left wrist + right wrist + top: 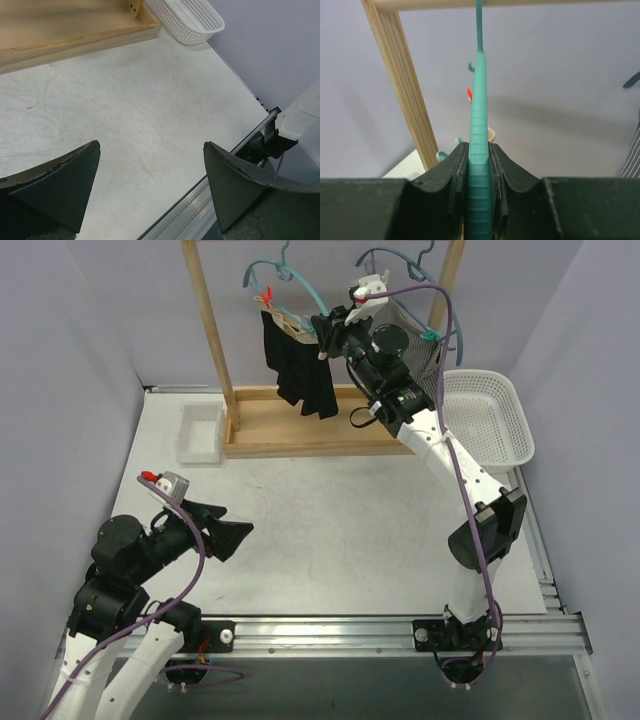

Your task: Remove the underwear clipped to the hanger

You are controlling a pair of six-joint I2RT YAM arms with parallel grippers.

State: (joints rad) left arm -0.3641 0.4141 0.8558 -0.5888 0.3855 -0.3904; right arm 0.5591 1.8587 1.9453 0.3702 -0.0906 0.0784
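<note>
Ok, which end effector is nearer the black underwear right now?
Right. The right end effector is shut on the teal hanger just beside the black underwear; the left end effector is held open well above the table, far from it.

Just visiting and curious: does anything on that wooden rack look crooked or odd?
Yes. The black underwear hangs lopsided from the left teal hanger: its tan waistband slants down from a red clip rather than lying level. The right gripper is shut on that hanger's end, not on cloth.
</note>
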